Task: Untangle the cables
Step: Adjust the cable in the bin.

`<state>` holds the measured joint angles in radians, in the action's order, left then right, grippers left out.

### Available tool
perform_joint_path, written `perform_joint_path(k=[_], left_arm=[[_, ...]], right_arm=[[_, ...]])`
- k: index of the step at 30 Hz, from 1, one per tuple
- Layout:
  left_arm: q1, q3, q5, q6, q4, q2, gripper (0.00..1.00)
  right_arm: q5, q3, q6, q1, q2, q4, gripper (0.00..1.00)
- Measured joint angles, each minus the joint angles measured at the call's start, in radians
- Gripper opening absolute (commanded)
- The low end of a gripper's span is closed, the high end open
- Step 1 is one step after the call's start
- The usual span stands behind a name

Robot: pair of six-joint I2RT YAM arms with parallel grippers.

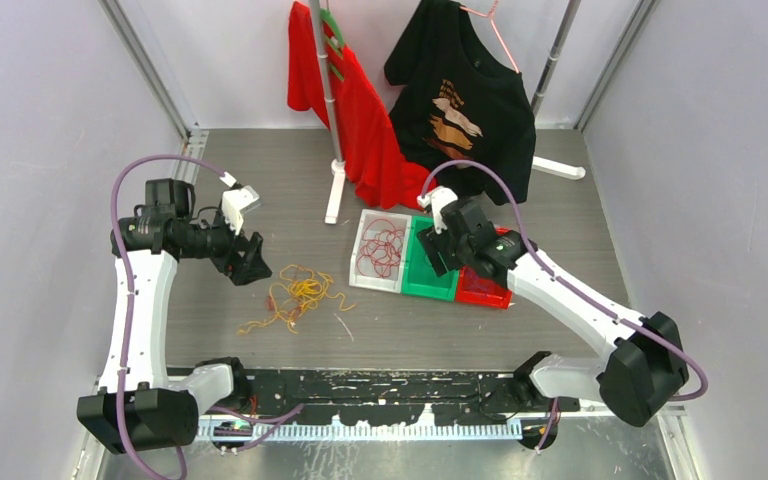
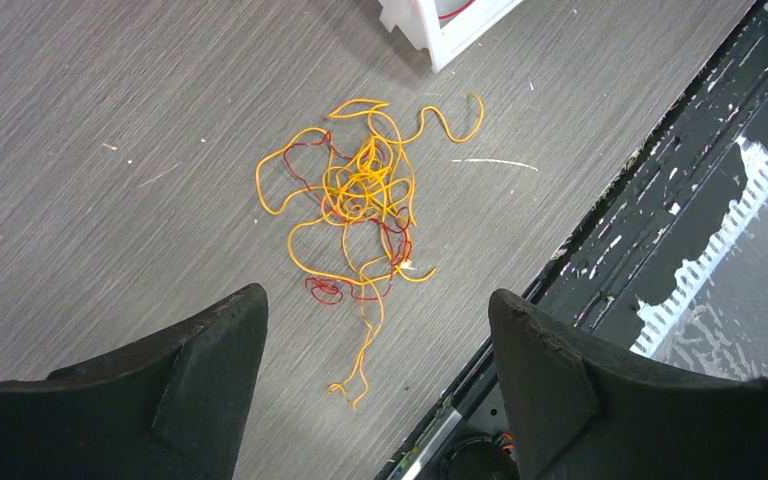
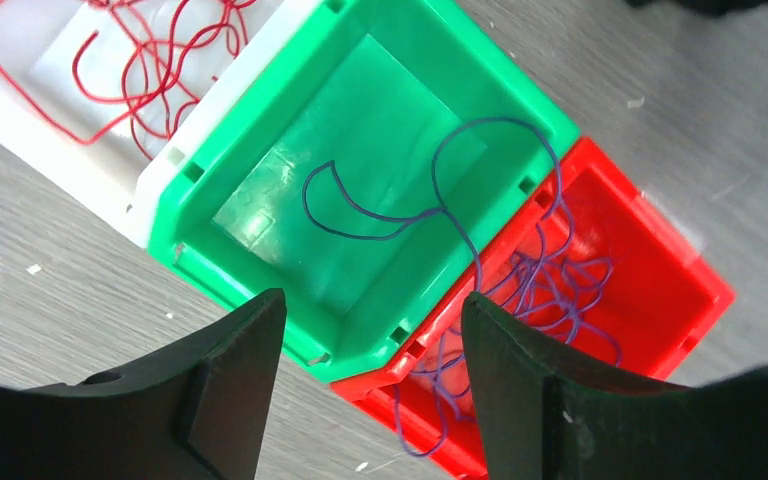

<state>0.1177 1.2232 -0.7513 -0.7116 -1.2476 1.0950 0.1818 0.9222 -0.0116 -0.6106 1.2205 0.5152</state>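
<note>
Tangled yellow-and-red cables (image 2: 360, 195) on grey table (image 2: 110, 100) before empty, wide-spread left pincer (image 2: 375, 295). Thin purple cable (image 3: 442, 210) draped from green plastic bin (image 3: 390, 100) into red plastic bin (image 3: 660, 290) under right pincer (image 3: 372, 296) (likewise agape, empty), partly finger-hidden.

A robotics lab test cell: plain pale lilac wall panels (image 1: 40, 100) on bare metal frame posts (image 1: 145, 65) box in a grey wood-grain tabletop (image 1: 260, 170). Two white-and-black robot arms, the left arm (image 1: 140, 300) and the right arm (image 1: 570, 295), are bolted to a black mounting rail (image 1: 380, 385) at its near edge. The rest reads as staged props: a small white garment stand (image 1: 328, 90) with a red shirt (image 1: 365, 130) and a black printed T-shirt (image 1: 470, 110), plastic bins in white (image 1: 358, 250), green (image 1: 425, 280) and red (image 1: 485, 292), and tangled thin yellow and red cables (image 1: 295, 295)
</note>
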Motion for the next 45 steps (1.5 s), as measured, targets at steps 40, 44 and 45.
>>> perform_joint_path(k=[40,44,45], left_arm=[[0.000,0.000,0.004,-0.009,-0.003,0.002,0.81],[0.000,0.000,0.004,-0.012,-0.003,0.003,0.81],[0.000,0.000,0.004,-0.013,-0.003,0.003,0.81]], right_arm=[[0.225,0.143,-0.077,0.222,0.054,0.122,0.01],[0.254,0.111,-0.304,0.228,0.092,0.208,0.01],[0.249,0.097,-0.337,0.231,0.098,0.214,0.01]])
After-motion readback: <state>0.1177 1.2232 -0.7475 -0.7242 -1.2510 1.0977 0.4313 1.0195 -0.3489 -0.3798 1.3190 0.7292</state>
